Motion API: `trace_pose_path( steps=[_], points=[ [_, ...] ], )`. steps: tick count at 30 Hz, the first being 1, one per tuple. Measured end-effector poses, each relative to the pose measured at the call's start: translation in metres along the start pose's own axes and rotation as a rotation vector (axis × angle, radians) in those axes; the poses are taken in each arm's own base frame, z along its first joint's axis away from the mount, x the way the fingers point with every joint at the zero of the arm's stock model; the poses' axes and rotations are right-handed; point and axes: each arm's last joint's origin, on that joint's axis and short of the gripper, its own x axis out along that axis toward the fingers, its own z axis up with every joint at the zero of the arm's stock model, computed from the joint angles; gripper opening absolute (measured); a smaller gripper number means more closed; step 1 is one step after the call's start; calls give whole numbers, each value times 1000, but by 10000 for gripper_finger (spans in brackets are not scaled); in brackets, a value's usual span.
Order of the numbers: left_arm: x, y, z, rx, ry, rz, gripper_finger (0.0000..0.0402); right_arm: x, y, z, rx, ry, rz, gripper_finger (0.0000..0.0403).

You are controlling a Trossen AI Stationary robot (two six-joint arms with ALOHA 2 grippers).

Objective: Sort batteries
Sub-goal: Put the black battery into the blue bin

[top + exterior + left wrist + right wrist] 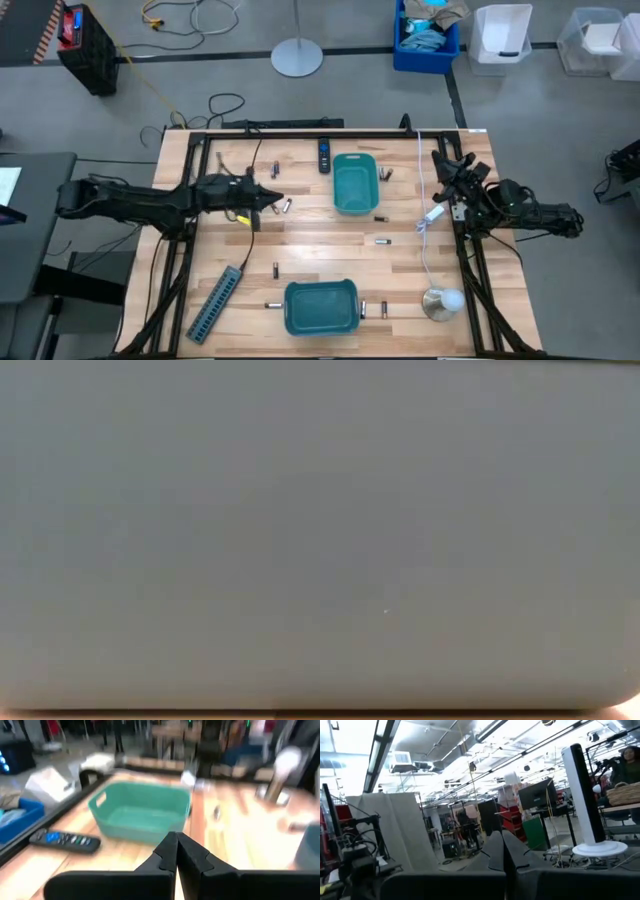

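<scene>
The left gripper (272, 199), fingers closed on nothing visible, sits just beside two batteries (286, 205). The right gripper (440, 160), also closed and empty, waits well apart.

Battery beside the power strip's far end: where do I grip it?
Take the battery across its middle, straight from above, with the left end effector, which is shut now, so open it first. The battery lies flat on the table with its long sides free, so the jaws can straddle its round body.
</scene>
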Motion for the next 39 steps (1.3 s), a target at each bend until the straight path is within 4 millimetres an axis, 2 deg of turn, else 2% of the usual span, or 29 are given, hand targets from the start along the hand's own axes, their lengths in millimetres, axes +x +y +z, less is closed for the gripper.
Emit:
trace_pose_path(
  steps=[9,16,23,29,33,39],
  points=[
    [34,1,19,167,395,58,48,8,8,6,-18,26,79,2],
    [47,2,6,322,705,39,93,26,23,-3,-86,148,97,2],
    [56,2,-10,454,800,-20,138,41,35,-15,-149,238,101,4],
    [53,2,-15,515,861,-60,171,50,42,-18,-159,270,100,37],
    [51,2,-17,514,896,-63,180,53,45,-18,-139,250,99,49],
    [59,2,-34,508,972,-59,178,60,50,-19,-105,199,96,51]
  ],
)
